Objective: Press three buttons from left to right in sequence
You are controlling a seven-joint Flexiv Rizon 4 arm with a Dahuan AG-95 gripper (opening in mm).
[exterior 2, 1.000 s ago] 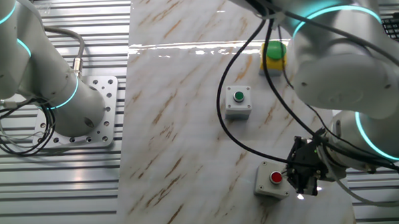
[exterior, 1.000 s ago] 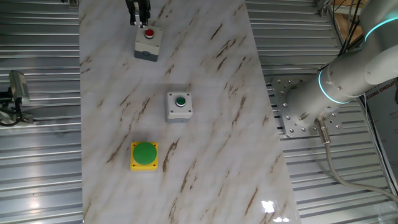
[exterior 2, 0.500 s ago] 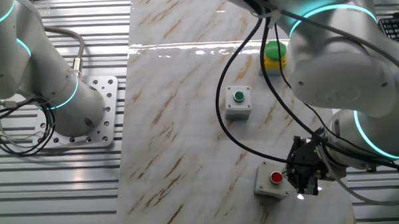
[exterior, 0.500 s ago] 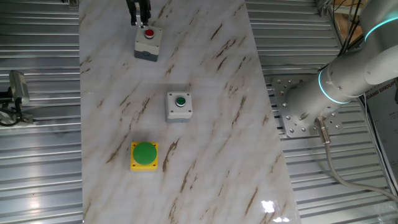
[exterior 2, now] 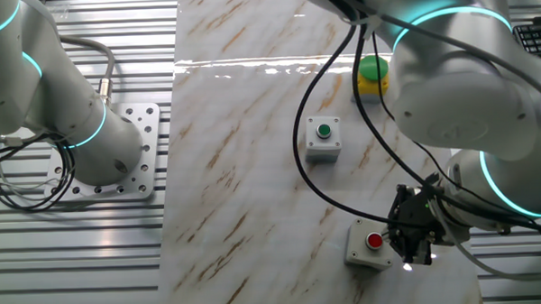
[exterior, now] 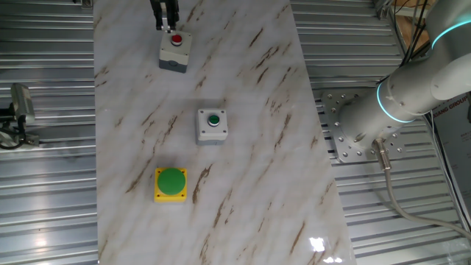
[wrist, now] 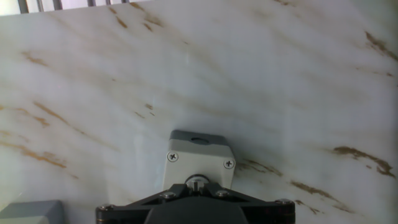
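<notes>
Item: gripper (exterior 2: pixel 416 246) poised directly over the red-button box (exterior 2: pixel 368 245), first in the row beside the dark-green-button box (exterior 2: pixel 322 137) (jaw state cannot be told); tips just above the cap.

Three button boxes resting on counter (exterior: pixel 250 110), well apart in diagonal row: first box (exterior: pixel 175 50) farthest, second box (exterior: pixel 212 126) between, third box (exterior: pixel 171 183) nearest. Gripper (exterior: pixel 163 25) being held just above first box.

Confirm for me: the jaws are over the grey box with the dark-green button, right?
No. Both fixed views put the gripper at the grey box with the red button, at the end of the row. The dark-green button box stands clear, mid-table.
</notes>
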